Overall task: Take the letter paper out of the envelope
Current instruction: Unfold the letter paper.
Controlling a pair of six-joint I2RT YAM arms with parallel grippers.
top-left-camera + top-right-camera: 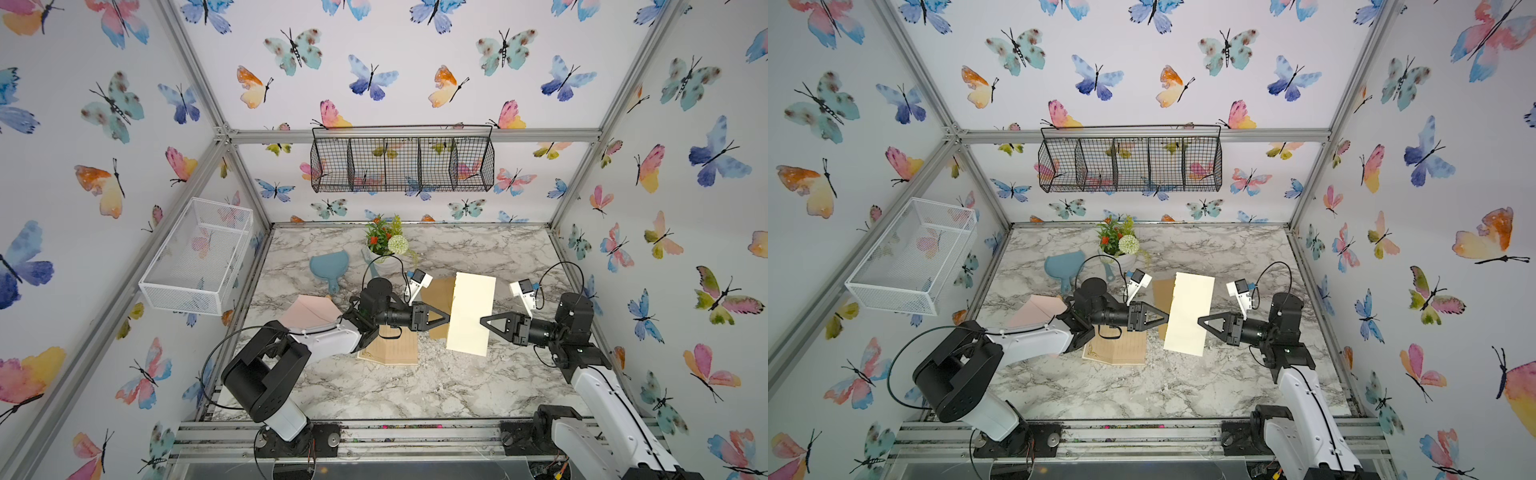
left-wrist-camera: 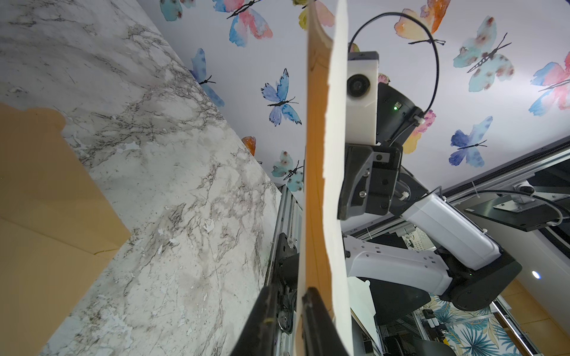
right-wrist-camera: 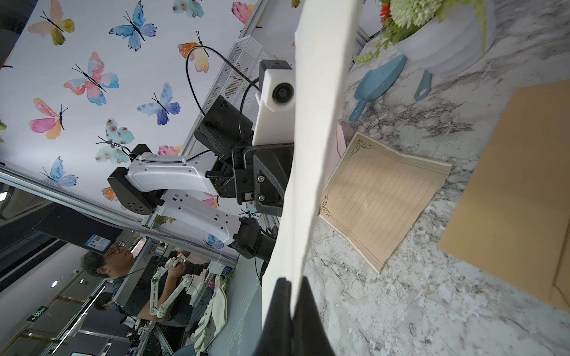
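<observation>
The marble bench (image 1: 374,386) carries all loose items. The cream letter paper (image 1: 471,316) is held in the air above the bench, between the two grippers, fully outside the envelope. The brown envelope (image 1: 436,293) lies on the bench beneath it and is partly covered by it in both top views. A lined tan sheet (image 1: 395,351) lies just beside the brown envelope, under the left arm (image 1: 332,336). A pink envelope (image 1: 309,311) lies on the bench partly hidden by that arm. The right gripper (image 1: 483,321) meets one edge of the letter paper, and its fingers (image 3: 276,311) are clenched on that edge. The left gripper (image 1: 446,318) meets the opposite edge. Its fingers (image 2: 317,320) stand narrowly apart, not yet closed on a thin white layer of the paper. A tan surface shows beside that layer, possibly the paper's inner face; the angle is too oblique to confirm.
</observation>
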